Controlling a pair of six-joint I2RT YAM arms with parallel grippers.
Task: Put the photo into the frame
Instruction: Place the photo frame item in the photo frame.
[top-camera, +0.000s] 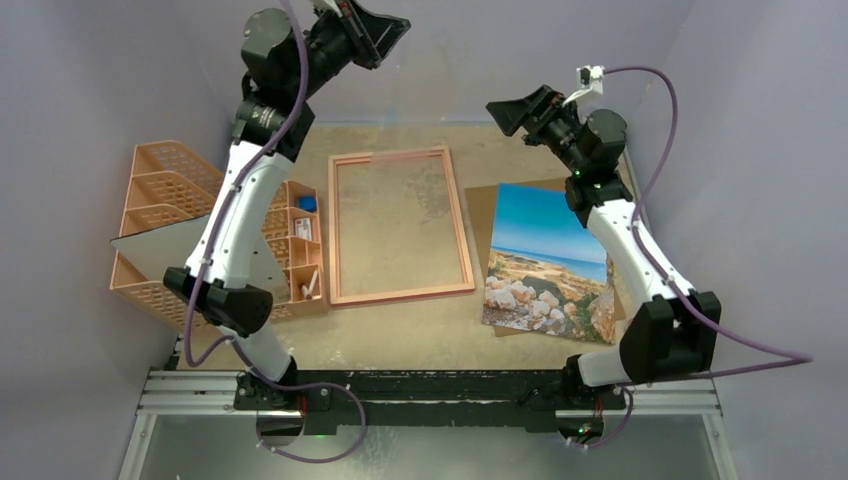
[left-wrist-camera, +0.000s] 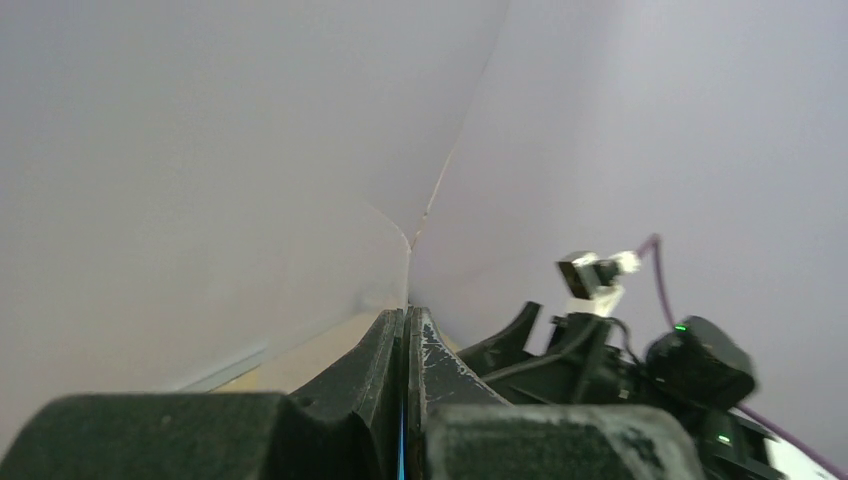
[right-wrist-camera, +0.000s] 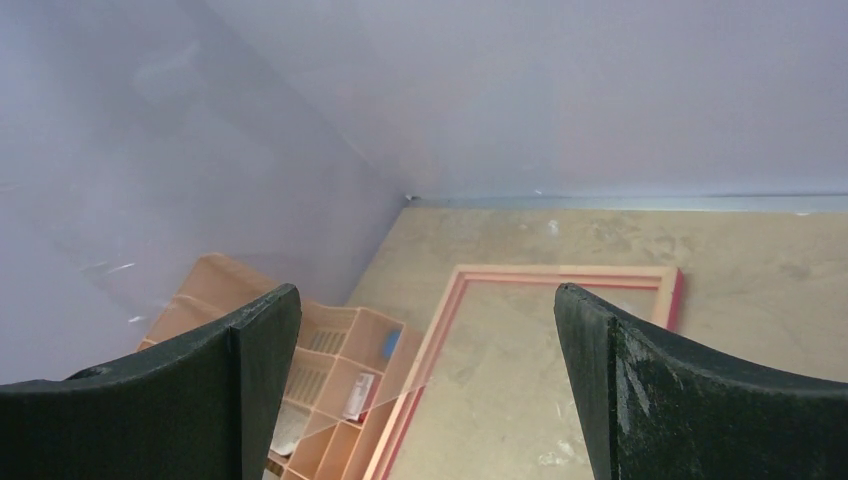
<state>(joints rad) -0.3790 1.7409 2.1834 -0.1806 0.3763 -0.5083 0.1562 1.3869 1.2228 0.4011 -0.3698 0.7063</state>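
Note:
The photo, blue sky and sea over a rocky shore, lies face up on the right of the table on a brown backing board. The frame lies flat in the middle with bare table inside it; my right wrist view looks down on the frame. My right gripper hovers open above the table between frame and photo, nothing between its fingers. My left gripper is raised high at the back, shut. A thin clear pane hangs from it.
An orange mesh organiser with small compartments stands at the left, next to the frame. The pane's lower edge crosses in front of the organiser. Purple-grey walls close in the back and both sides.

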